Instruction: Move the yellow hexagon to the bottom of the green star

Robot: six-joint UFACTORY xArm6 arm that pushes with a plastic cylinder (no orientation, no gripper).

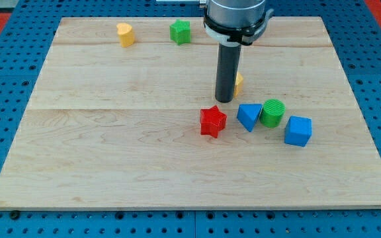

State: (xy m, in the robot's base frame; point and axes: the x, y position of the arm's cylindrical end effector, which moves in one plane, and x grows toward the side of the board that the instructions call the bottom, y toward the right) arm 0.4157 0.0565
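The green star [180,31] sits near the view's top, left of the arm. A yellow block, mostly hidden behind the rod, shows only its right edge [239,83] near the middle of the board; its shape cannot be made out. My tip [224,100] rests on the board right beside that block, on its left and slightly below. Another yellow block [125,34], rounded on one side, lies at the view's top left of the green star.
A red star [213,121] lies just below my tip. To its right stand a blue triangular block [249,116], a green cylinder [272,113] and a blue cube [298,130]. The wooden board [111,152] is ringed by a blue perforated table.
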